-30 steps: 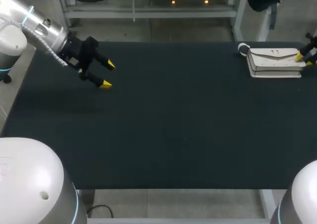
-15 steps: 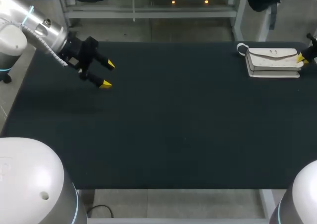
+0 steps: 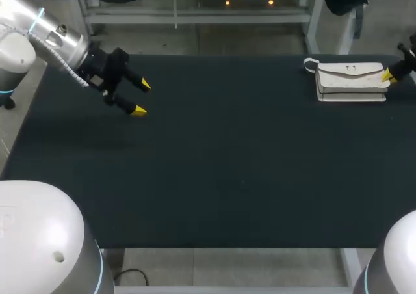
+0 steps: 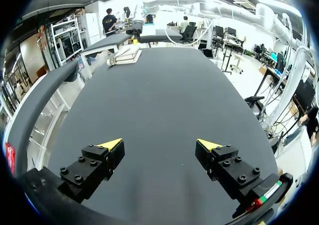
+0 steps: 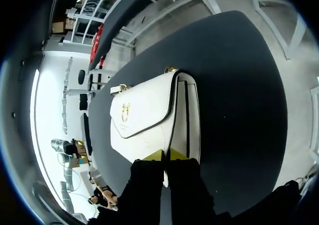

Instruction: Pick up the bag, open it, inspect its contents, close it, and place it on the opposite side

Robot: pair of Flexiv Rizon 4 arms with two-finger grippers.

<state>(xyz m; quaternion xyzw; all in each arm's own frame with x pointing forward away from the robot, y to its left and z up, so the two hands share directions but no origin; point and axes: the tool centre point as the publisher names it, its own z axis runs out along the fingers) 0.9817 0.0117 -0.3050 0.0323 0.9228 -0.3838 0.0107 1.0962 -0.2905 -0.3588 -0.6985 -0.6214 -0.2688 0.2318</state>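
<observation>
**White flap bag nipped at one end**

The right fingers [image 5: 152, 156], black with yellow wedge tips, are drawn close together and pinch the near end of the bag [image 5: 149, 113]. It is a smooth white rectangular purse with dark piping, a curved flap and a small gold clasp, lying flat on the matte black desk [image 3: 227, 164]. The left fingers [image 4: 110, 144] are spread wide above the desk, with the bag far ahead of them.

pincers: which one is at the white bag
The right pincer, up against the bag's end. The left pincer hangs open over the bare table, far from it.
</observation>
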